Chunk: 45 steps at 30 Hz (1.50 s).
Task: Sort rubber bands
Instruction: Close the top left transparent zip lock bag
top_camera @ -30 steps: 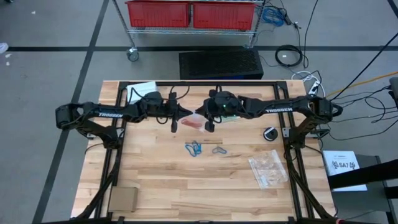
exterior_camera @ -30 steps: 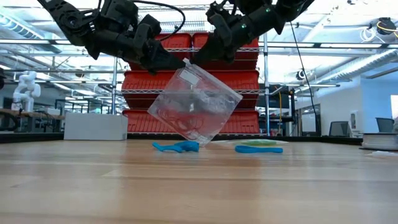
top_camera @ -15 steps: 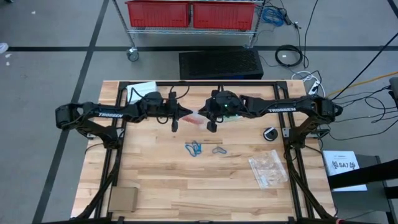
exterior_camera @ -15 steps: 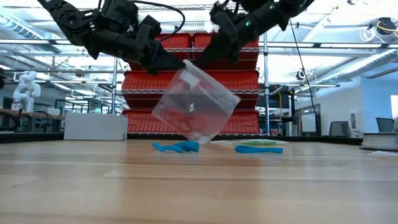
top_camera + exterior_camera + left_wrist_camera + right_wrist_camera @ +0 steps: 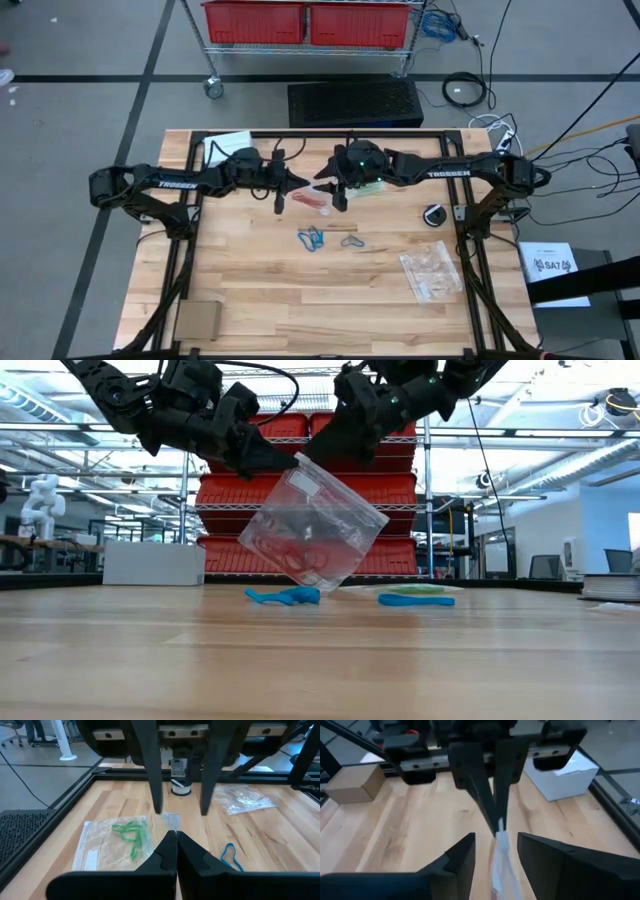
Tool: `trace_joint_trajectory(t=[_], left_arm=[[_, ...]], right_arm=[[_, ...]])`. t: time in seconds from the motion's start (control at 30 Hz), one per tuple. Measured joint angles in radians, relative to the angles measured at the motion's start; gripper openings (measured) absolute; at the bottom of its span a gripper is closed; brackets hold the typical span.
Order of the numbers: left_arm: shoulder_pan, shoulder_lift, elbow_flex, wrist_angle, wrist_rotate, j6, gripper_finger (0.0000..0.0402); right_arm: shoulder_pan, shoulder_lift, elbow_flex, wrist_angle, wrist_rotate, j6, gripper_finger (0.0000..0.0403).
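A clear plastic bag (image 5: 318,525) with red rubber bands (image 5: 300,552) at its bottom hangs tilted above the table's far middle. My left gripper (image 5: 290,460) is shut on its top. My right gripper (image 5: 497,855) is open, its fingers standing on either side of the bag's top edge (image 5: 501,845) without touching it. Blue rubber bands (image 5: 312,238) lie loose on the wood in front. A second bag with green rubber bands (image 5: 131,837) lies flat beneath my right gripper (image 5: 332,192). My left gripper pinches the bag's top edge (image 5: 171,821) at one corner between its two shut fingers. The fingers (image 5: 270,458) slant down from the table's left side. The bag hangs below them, tilted, clear of the table.
A further clear bag (image 5: 432,272) lies at the right front. A cardboard box (image 5: 197,321) sits at the near left corner, a small round black thing (image 5: 435,215) at the right, a white box (image 5: 228,145) at the far left. Bare wood lies along the near edge.
My right gripper has opened at the bag's top edge, after rising a little and coming back down. The bag has stayed hanging from my left gripper, and the red bands now show lower in it.
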Motion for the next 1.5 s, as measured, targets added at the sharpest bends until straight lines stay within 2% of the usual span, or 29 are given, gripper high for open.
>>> trace_joint_trajectory(t=[0.23, 0.47, 0.53, 0.97, 1.5], left_arm=[[0.000, 0.000, 0.000, 0.000, 0.000, 0.001, 0.0000], [0.000, 0.000, 0.000, 0.007, -0.003, 0.000, 0.0000], [0.000, 0.000, 0.000, 0.005, -0.005, 0.000, 0.0000], [0.000, 0.000, 0.000, 0.004, -0.048, -0.008, 0.0000], [0.003, 0.000, 0.000, 0.001, -0.093, -0.009, 0.0000]], right_arm=[[0.000, 0.019, 0.000, 0.020, -0.001, 0.000, 0.0114], [0.000, 0.023, 0.000, 0.027, 0.004, 0.002, 0.0023], [0.000, 0.023, 0.000, 0.025, 0.005, 0.002, 0.0009], [0.002, 0.013, 0.002, -0.104, 0.007, 0.022, 0.0015], [0.010, -0.014, 0.001, -0.447, 0.061, 0.026, 0.0013]])
